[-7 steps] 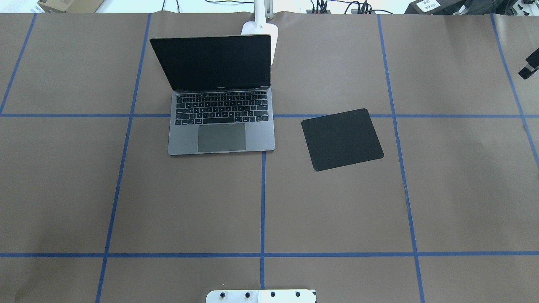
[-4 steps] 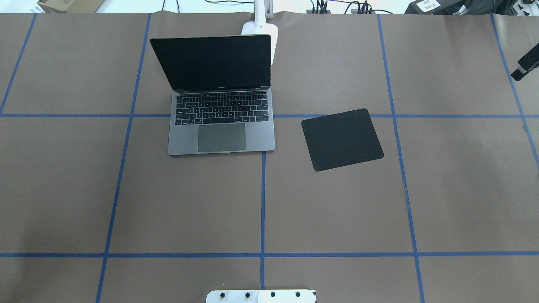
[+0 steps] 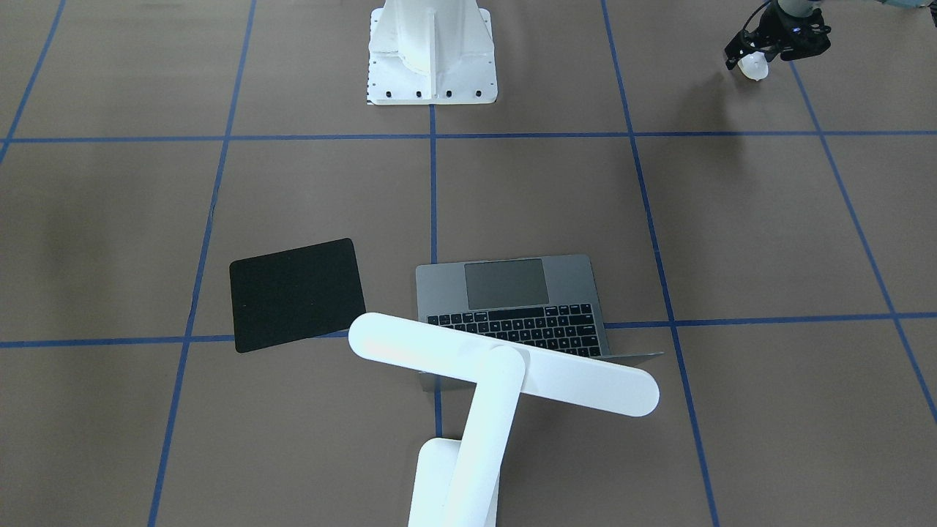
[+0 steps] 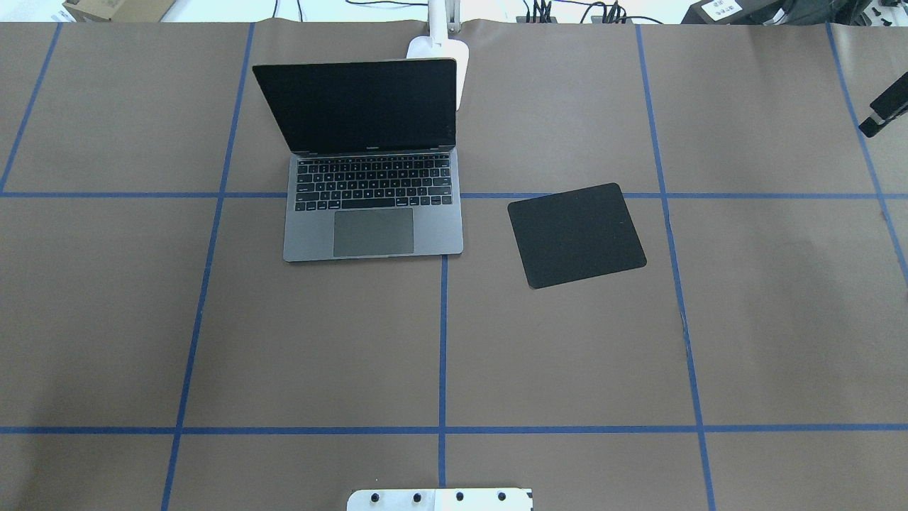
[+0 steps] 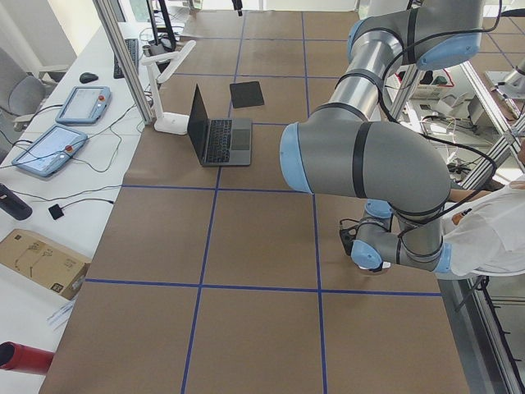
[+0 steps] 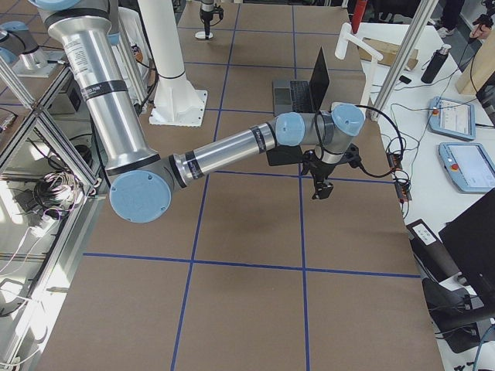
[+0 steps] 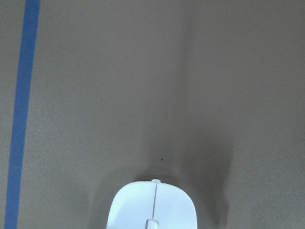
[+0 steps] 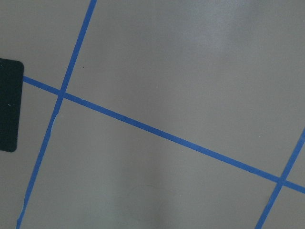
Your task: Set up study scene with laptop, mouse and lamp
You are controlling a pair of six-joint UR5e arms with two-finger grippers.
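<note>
Whether our left claw [image 3: 761, 57] has closed on the mouse [image 3: 753, 67] we cannot tell, as we see it poorly. The risk is dropping it before the mat [image 3: 296, 293], at the laptop's [image 4: 372, 227] three o'clock; our right claw's opening we cannot tell.

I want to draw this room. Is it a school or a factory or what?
Most likely a robot lab. Big robot arms work over a table marked with blue tape lines, and control tablets with cables lie alongside. The laptop is practice.

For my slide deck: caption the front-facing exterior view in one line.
Open laptop under the lamp bar, black mat beside it, left hand at the mouse far off.
</note>
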